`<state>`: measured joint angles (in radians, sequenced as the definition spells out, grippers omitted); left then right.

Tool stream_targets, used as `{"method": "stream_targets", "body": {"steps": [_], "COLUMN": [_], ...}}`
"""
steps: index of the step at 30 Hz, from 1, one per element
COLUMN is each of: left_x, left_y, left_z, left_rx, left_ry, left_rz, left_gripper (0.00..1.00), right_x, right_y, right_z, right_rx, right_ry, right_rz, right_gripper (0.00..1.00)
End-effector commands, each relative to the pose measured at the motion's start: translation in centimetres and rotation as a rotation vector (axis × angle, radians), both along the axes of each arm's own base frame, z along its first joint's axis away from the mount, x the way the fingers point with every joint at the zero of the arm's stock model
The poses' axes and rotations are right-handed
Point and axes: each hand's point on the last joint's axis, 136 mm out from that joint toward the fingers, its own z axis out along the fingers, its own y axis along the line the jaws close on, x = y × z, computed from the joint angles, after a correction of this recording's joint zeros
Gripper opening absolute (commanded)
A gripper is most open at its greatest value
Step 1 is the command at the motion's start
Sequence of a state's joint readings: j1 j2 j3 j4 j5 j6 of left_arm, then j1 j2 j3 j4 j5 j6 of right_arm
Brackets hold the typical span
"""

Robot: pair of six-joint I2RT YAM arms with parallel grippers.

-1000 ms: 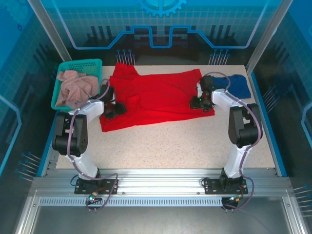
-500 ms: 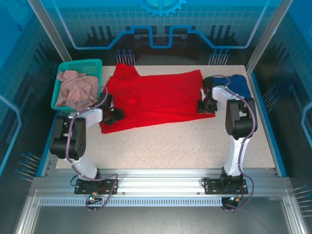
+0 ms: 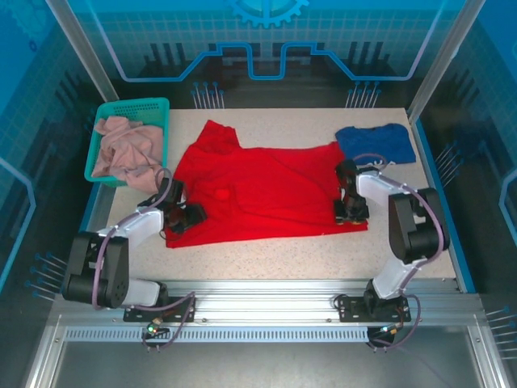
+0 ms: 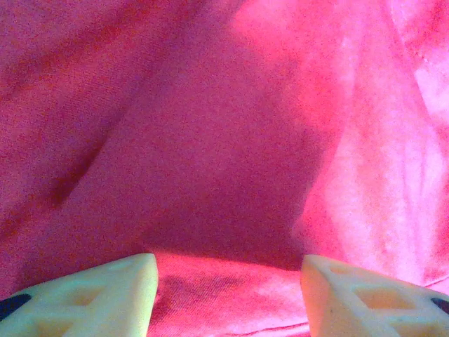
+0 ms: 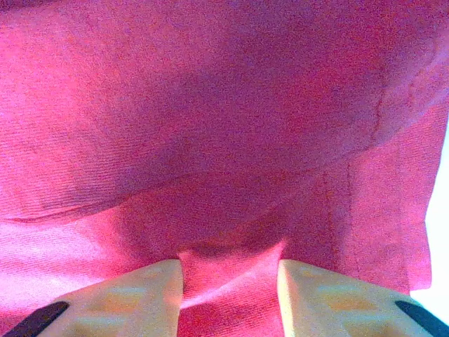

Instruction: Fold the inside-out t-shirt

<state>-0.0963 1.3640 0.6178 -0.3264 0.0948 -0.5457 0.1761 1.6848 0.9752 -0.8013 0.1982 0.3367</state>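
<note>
The red inside-out t-shirt [image 3: 266, 190] lies spread at the centre of the table [image 3: 266, 259], light, limp, quick to bunch. My left claw [image 3: 182, 217] presses, part open, on the cloth at its left edge, my right claw [image 3: 351, 212] likewise by the right hem; I judge corners and seams the surest holds

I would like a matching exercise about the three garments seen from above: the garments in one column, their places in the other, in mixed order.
Garments:
1. red t-shirt
2. dark blue t-shirt
3. beige garment

Places:
A. inside the green basket
B. spread across the middle of the table
C. at the table's far right corner

Pairs: 1-B, 2-C, 3-A
</note>
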Motion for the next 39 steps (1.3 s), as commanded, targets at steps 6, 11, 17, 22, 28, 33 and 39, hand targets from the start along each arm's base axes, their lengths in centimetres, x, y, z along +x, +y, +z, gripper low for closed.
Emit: {"method": "stream_targets", "body": {"steps": [6,11,17,22,28,33,39], "left_x": [3.9,5.7,8.1,9.6,10.0,10.2,9.8], "left_y": [-3.3,-8.0,-12.1,-15.7,-15.7,-14.4,-7.8], "left_z": [6.6,6.7,4.4,2.8,0.9,3.9,5.4], "left_rx": [-0.062,-0.105,-0.161,-0.167,-0.090,-0.018,0.004], "left_ry": [-0.177,-0.183,-0.151,-0.139,-0.091,-0.167,-0.210], "left_rz": [-0.079,-0.198,-0.284,-0.361,-0.412,-0.430,-0.253], "left_gripper": [0.59,0.57,0.51,0.51,0.53,0.57,0.59], "right_x": [4.8,6.7,7.8,8.0,7.5,7.7,9.0], "right_y": [6.0,6.1,4.5,4.3,4.3,4.4,5.1], "right_z": [3.6,3.2,1.9,1.6,1.9,2.4,2.3], "right_rx": [0.265,0.262,0.302,0.308,0.307,0.320,0.357], "right_ry": [-0.228,-0.229,-0.189,-0.184,-0.187,-0.204,-0.220], "right_rz": [0.026,0.025,-0.056,-0.056,-0.047,-0.039,-0.031], "right_gripper": [0.44,0.44,0.43,0.43,0.43,0.43,0.44]}}
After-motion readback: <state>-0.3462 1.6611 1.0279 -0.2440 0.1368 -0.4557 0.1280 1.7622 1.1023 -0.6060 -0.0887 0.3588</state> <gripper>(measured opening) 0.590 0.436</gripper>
